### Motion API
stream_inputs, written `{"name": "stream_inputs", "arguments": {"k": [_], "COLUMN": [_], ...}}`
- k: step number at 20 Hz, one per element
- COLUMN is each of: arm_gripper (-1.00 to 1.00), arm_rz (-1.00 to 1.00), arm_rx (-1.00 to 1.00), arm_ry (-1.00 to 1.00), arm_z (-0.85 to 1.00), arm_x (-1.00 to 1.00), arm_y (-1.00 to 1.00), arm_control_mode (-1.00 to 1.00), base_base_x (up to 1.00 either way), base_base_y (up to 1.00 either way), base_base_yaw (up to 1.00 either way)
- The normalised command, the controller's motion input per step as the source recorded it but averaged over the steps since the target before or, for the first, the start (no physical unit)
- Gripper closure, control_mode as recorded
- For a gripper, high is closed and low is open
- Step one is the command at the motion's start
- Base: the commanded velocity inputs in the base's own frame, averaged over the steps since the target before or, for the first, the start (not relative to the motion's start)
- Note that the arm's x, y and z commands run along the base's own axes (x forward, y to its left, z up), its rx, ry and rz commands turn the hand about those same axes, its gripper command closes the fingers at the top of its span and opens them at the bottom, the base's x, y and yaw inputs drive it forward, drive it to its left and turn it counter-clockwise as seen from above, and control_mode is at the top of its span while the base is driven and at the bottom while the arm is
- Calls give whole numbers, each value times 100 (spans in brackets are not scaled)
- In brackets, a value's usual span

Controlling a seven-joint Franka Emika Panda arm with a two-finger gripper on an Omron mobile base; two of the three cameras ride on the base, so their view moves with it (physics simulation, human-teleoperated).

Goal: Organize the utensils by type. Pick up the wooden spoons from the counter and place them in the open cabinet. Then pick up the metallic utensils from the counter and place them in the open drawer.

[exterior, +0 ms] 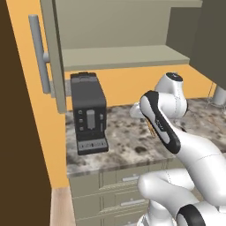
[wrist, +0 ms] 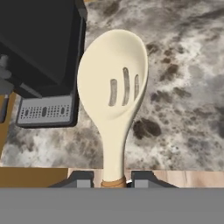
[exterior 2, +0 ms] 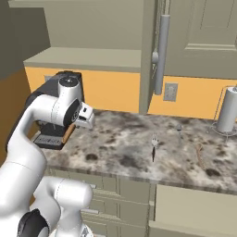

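My gripper (wrist: 113,179) is shut on the orange-brown handle of a wooden spoon (wrist: 113,83), whose pale cream slotted bowl points away over the counter (wrist: 183,87). From the right base, the gripper (exterior 2: 87,118) hangs above the counter's left part, beside the coffee machine and below the open cabinet's shelf (exterior 2: 83,59). A darker brown wooden spoon (exterior 2: 200,155) lies on the counter at the right. The fork (exterior 2: 153,147) and the small grey metal spoon (exterior 2: 179,131) lie mid-counter. The open drawer (exterior 2: 194,208) juts out under the counter's right part.
A black coffee machine (exterior: 89,112) stands on the counter's left end, close to the held spoon. The cabinet door (exterior: 55,57) with its long grey handle (exterior: 39,53) is swung open above it. A paper towel roll on a wire stand (exterior 2: 228,111) sits at the far right.
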Motion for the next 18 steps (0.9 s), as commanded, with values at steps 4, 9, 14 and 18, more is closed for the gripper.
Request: {"name": "stream_inputs", "arguments": {"k": [4,9,14,18], "arm_gripper": [100,100,100,100], "arm_rz": [0,0,2,-6], "arm_rx": [0,0,0,0], "arm_ry": [0,0,0,-1], "arm_z": [0,0,2,21], "arm_x": [0,0,35,27], "arm_y": [0,0,0,0], "arm_control_mode": [100,100,-100,-100], "base_base_x": [34,23,0,0], "base_base_y": [0,0,0,0], "base_base_yaw": [6,4,0,0]}}
